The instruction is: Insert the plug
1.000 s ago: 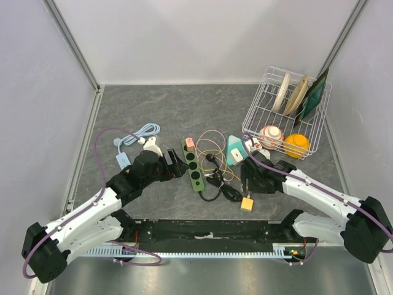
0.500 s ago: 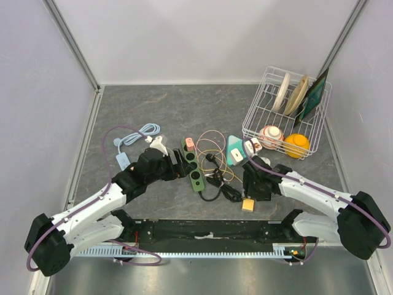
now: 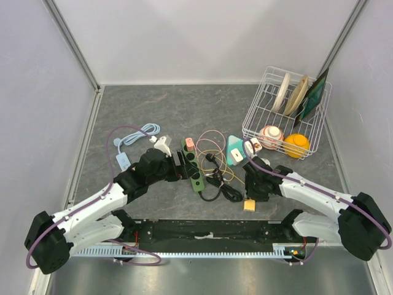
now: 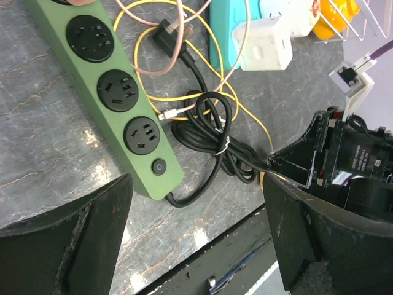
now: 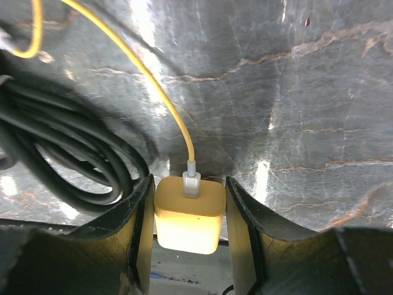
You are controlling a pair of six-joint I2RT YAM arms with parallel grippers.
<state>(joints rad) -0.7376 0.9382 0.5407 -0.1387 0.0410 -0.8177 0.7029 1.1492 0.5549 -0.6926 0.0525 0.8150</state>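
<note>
The yellow plug (image 5: 187, 215) sits between the jaws of the right gripper (image 5: 189, 190), which press on both its sides and grip it. It seems to rest on the counter (image 5: 295, 92). The green power strip (image 4: 116, 98) lies ahead of the left gripper (image 4: 196, 184), whose jaws are wide open and empty. I judge that lifting, carrying and inserting are all left.

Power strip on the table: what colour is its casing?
The power strip is green; left wrist view shows it best.
</note>
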